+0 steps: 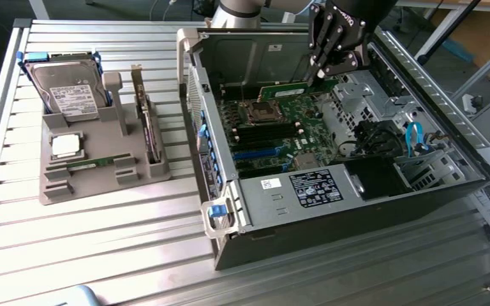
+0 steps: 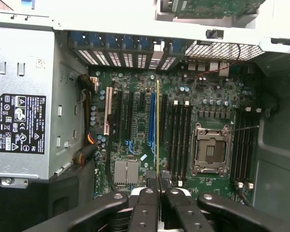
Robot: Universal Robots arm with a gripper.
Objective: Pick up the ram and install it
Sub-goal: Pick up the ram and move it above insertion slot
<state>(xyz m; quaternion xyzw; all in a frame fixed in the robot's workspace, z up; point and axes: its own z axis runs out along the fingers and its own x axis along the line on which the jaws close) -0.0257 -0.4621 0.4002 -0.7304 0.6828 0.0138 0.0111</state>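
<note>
My gripper (image 1: 324, 71) hangs over the open computer case (image 1: 254, 197), shut on the ram (image 1: 292, 90). The ram is a thin green stick held above the far part of the motherboard (image 1: 283, 131). In the wrist view the ram (image 2: 157, 125) appears edge-on as a thin line running out from between the black fingers (image 2: 146, 203), over the board and just beside a bank of black memory slots (image 2: 178, 137). A second stick alike (image 1: 92, 162) stands on its long edge in the grey holder (image 1: 100, 172) at the exterior view's left.
The grey holder also carries a hard drive (image 1: 71, 89), a square silver processor chip (image 1: 66, 145) and an upright expansion card (image 1: 148, 127). Inside the case are the CPU socket (image 2: 211, 150), a second slot bank (image 2: 241, 145), the power supply (image 1: 321, 188) and blue cables (image 1: 413, 137).
</note>
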